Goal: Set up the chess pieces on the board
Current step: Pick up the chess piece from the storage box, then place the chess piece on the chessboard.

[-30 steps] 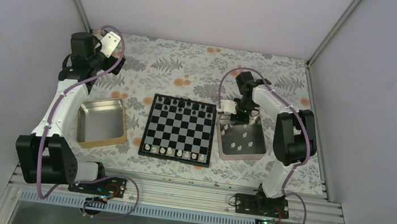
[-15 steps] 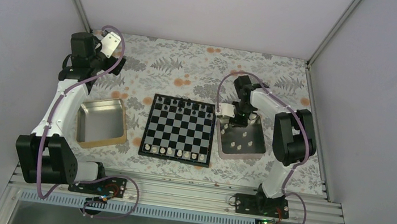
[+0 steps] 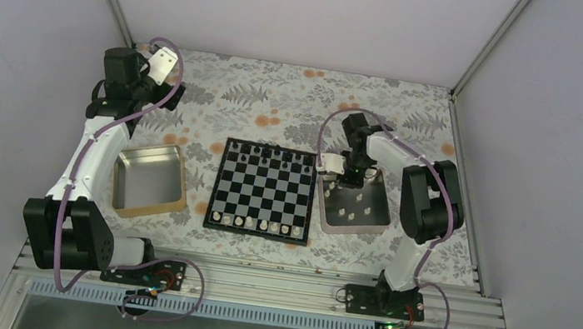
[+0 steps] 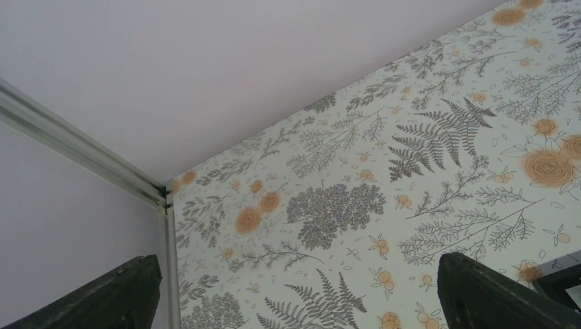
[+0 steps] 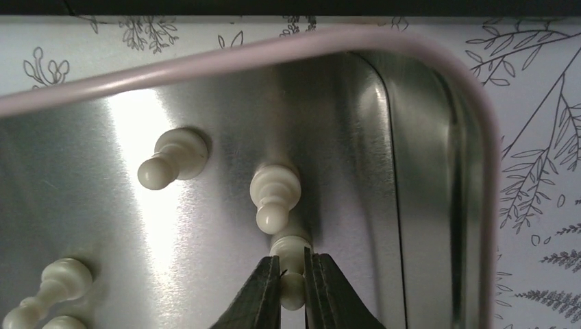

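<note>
The board lies in the middle of the table, with white chess pieces along its near row and black ones along its far row. My right gripper is low in the far end of the right metal tray. In the right wrist view it is shut on a white pawn at the tray floor. Another pawn stands just beyond it, one more to the left. My left gripper is raised at the far left, open and empty.
An empty metal tray lies left of the board. Several more white pieces stand in the right tray. The tray's rim curves close around the right gripper. Enclosure walls and posts stand at the back and sides.
My right gripper has shifted a little left and lower over the far end of the right tray. The left arm has not moved.
</note>
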Controlling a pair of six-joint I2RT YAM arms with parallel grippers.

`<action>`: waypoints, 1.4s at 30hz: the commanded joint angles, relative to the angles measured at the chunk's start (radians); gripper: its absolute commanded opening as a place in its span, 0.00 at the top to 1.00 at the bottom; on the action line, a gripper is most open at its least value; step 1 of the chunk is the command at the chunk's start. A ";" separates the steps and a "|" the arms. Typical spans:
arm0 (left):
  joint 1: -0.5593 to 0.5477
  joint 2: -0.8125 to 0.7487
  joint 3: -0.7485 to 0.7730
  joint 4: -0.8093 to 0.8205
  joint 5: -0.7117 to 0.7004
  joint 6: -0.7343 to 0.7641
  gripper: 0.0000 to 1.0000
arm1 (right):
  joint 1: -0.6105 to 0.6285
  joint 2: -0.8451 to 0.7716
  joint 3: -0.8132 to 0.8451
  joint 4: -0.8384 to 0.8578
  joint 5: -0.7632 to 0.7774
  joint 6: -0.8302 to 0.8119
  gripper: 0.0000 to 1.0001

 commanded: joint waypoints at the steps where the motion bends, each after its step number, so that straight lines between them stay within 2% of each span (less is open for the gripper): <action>1: 0.004 -0.004 0.023 0.000 0.020 -0.006 0.00 | 0.010 -0.030 -0.010 0.000 0.020 0.019 0.93; 8: 0.005 -0.017 0.020 0.000 0.022 -0.008 0.00 | 0.043 -0.105 0.060 -0.093 0.030 0.036 0.96; 17: 0.005 -0.045 0.026 -0.002 0.028 -0.009 0.00 | 0.230 -0.105 0.269 -0.251 0.125 0.102 0.96; 23: 0.006 -0.063 0.025 -0.003 0.023 -0.010 0.00 | 0.427 0.015 0.485 -0.320 0.137 0.111 0.96; 31: 0.007 -0.070 0.018 -0.001 0.028 -0.013 0.00 | 0.621 0.281 0.789 -0.346 0.107 0.058 0.96; 37: 0.007 -0.073 0.013 0.004 0.034 -0.012 0.00 | 0.712 0.406 0.880 -0.308 0.092 0.006 0.96; 42: 0.007 -0.070 0.009 0.008 0.040 -0.011 0.00 | 0.757 0.449 0.904 -0.315 0.054 -0.009 0.96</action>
